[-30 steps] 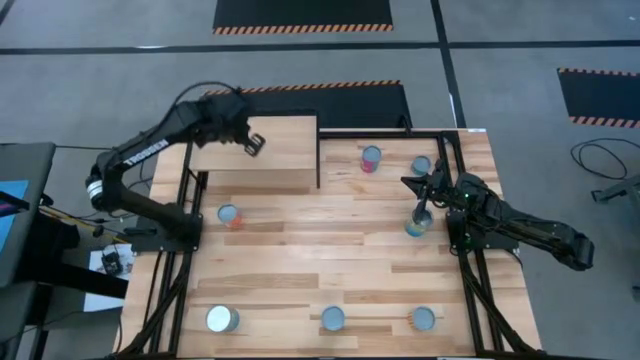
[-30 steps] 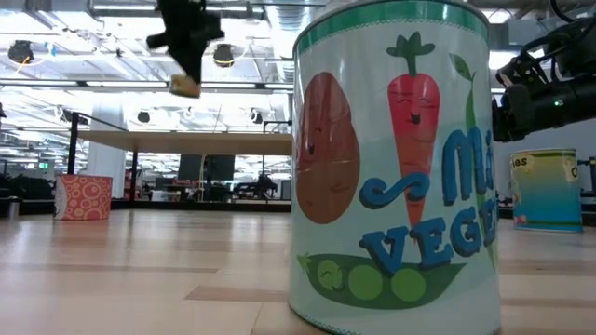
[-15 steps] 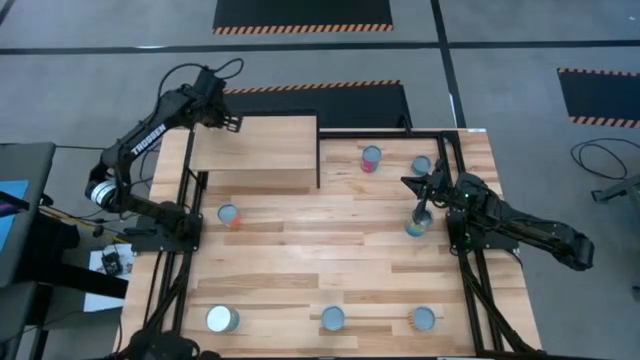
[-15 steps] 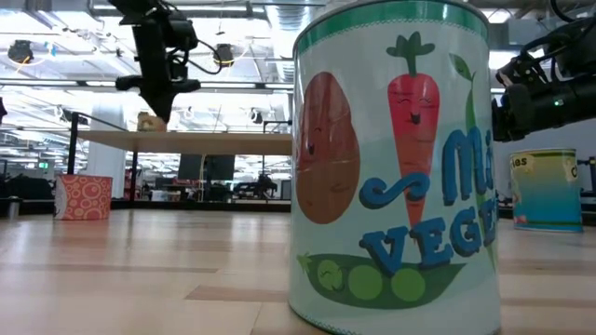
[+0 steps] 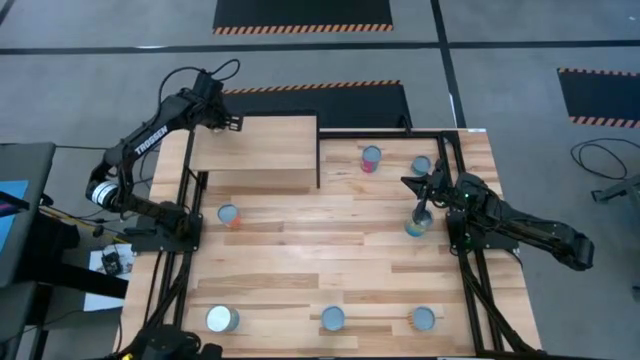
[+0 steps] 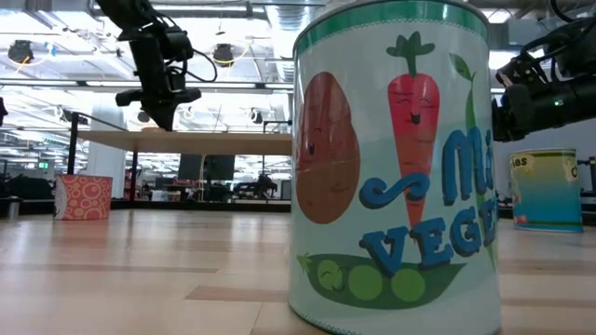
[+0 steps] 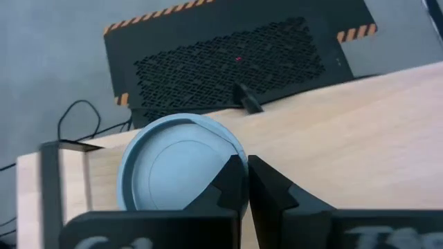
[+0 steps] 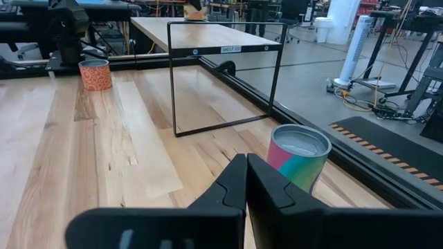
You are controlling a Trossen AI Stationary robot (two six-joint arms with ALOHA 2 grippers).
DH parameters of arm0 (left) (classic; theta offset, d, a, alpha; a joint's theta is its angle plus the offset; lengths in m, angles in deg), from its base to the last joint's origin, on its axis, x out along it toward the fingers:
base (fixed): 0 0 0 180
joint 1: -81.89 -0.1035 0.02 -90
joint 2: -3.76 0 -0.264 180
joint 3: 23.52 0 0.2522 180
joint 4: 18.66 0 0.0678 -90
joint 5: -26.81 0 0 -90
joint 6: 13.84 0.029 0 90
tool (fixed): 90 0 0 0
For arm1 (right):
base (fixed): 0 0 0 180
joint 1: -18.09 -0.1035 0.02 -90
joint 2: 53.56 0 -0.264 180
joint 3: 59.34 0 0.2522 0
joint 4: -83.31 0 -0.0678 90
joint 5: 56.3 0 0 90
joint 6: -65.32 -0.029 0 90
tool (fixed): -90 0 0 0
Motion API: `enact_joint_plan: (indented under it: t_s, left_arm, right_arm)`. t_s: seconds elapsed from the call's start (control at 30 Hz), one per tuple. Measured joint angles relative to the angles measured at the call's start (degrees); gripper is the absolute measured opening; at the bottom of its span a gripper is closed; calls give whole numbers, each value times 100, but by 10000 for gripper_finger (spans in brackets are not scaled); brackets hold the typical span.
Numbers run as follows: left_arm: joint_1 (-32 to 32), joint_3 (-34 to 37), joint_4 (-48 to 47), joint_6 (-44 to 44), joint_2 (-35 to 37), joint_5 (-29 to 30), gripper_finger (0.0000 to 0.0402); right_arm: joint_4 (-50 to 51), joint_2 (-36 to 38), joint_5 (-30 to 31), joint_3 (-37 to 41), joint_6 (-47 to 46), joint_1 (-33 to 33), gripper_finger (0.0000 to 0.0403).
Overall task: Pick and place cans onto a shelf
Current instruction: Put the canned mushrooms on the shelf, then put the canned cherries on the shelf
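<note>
Light wood shelf [image 5: 268, 150]: the left gripper [image 7: 246, 181], fingers closed, still grips a can by its rim; right gripper [image 8: 246, 181] closed (idle). Next: fetch another can.

"VEG" on carrot-and-peas can [image 6: 391, 167]

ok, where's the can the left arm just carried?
In the left wrist view the can stands on the shelf near its far-left corner, still held by the left gripper.
</note>
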Motion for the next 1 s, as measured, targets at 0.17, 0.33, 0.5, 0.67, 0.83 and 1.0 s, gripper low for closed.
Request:
enact_joint_plan:
  t_s: [0.17, 0.33, 0.5, 0.67, 0.83, 1.0]
  left_arm:
    - [5, 0, 74, -52, 0, 6, 7]
    - [19, 0, 62, -52, 0, 12, 17]
    - [22, 0, 59, -52, 0, 12, 29]
    - [22, -4, 55, -44, 0, 19, 41]
    - [22, -196, 26, 57, 89, -1, 51]
    - [131, -354, 42, 261, 479, -307, 55]
  right_arm:
    - [0, 0, 0, -1, 1, -1, 28]
    - [0, 0, 0, 0, 2, -2, 28]
    - [0, 0, 0, 0, 0, -2, 27]
    - [2, 0, 0, 0, 2, 0, 29]
    - [2, -2, 0, 0, 0, 0, 27]
    - [2, -2, 0, 0, 0, 0, 28]
